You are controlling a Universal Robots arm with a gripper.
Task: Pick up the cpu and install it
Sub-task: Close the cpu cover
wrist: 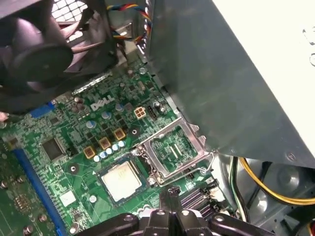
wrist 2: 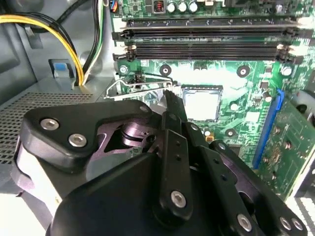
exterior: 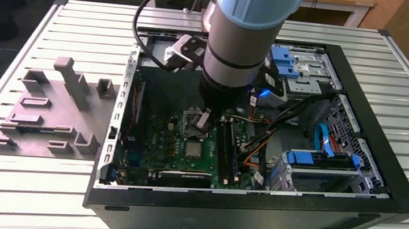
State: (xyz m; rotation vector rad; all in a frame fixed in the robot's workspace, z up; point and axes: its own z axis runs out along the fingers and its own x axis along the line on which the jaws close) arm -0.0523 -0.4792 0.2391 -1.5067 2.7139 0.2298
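The cpu (wrist: 120, 180), a small square chip with a pale silver top, lies flat in its socket on the green motherboard (wrist: 74, 147); it also shows in the second wrist view (wrist 2: 202, 103) and the exterior view (exterior: 194, 147). The dark metal socket frame (wrist: 173, 147) is swung open beside it. My gripper (exterior: 203, 120) hangs inside the computer case just above the open frame. Its thin fingertips (wrist: 172, 191) are shut together with nothing between them, a short way from the chip (wrist 2: 170, 98).
The black open computer case (exterior: 379, 184) surrounds the arm, with memory slots (wrist 2: 206, 37), yellow and black cables (wrist 2: 74, 54), a fan (wrist: 44, 49) and a grey power-supply box (wrist: 236, 73) close by. A grey moulded fixture (exterior: 52, 115) sits on the slatted table at the exterior view's left.
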